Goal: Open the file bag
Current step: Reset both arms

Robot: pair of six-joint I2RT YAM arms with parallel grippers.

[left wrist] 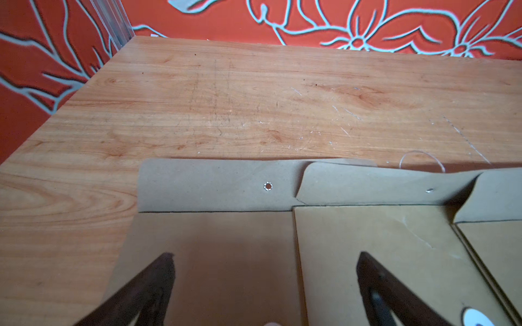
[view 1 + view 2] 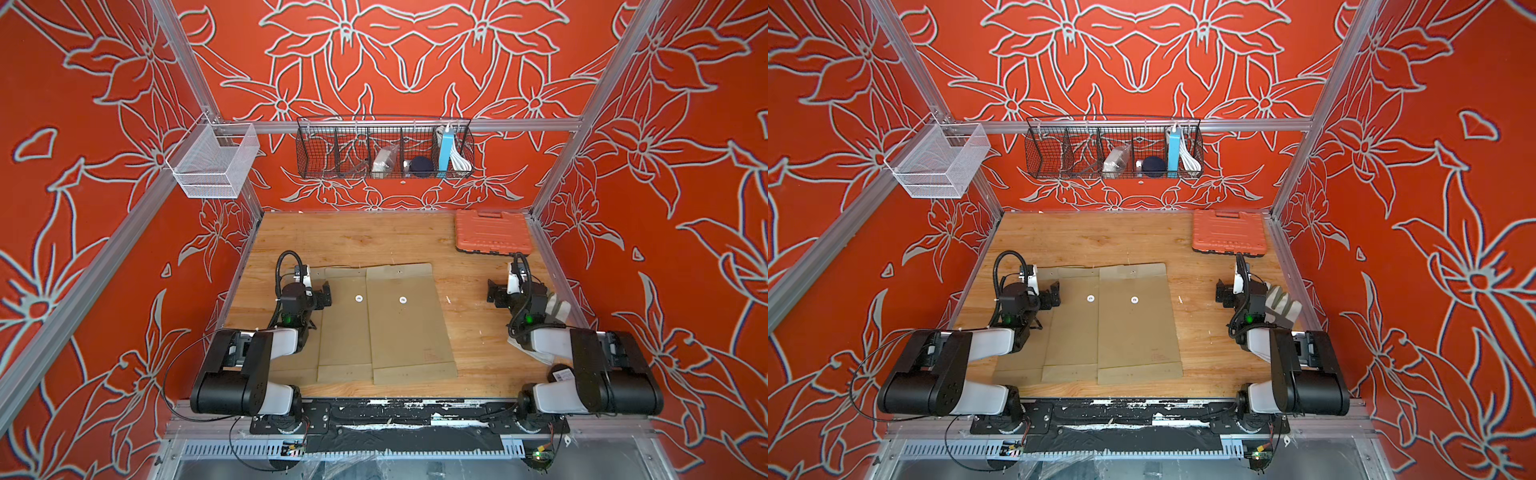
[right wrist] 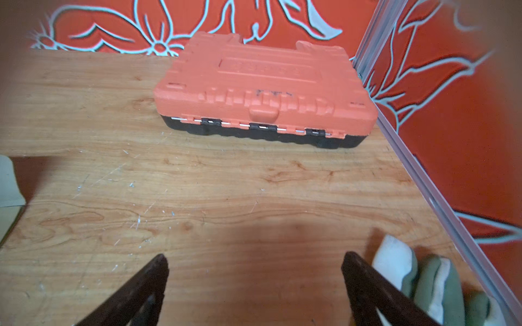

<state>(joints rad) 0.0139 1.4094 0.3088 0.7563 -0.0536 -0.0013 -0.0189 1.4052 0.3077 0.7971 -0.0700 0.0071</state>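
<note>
Three brown paper file bags lie side by side and overlapping on the wooden table (image 2: pixel 374 237): the right one (image 2: pixel 409 328), the middle one (image 2: pixel 345 332), and a left one (image 1: pixel 214 254) partly under my left arm. Their flaps (image 1: pixel 220 186) lie flat, pointing toward the back wall, and a thin string loop (image 1: pixel 422 158) shows beyond them. White discs (image 2: pixel 359 298) sit on the bag fronts. My left gripper (image 2: pixel 326 293) (image 1: pixel 265 255) hovers open over the left bag. The right gripper (image 2: pixel 494 293) (image 3: pixel 254 256) stands open over bare wood, right of the bags.
An orange tool case (image 2: pixel 492 232) (image 3: pixel 262 84) lies at the back right. A work glove (image 2: pixel 1281 305) (image 3: pixel 423 276) rests beside my right arm near the right rail. A black wire basket (image 2: pixel 384 147) and a white mesh basket (image 2: pixel 214 160) hang on the walls.
</note>
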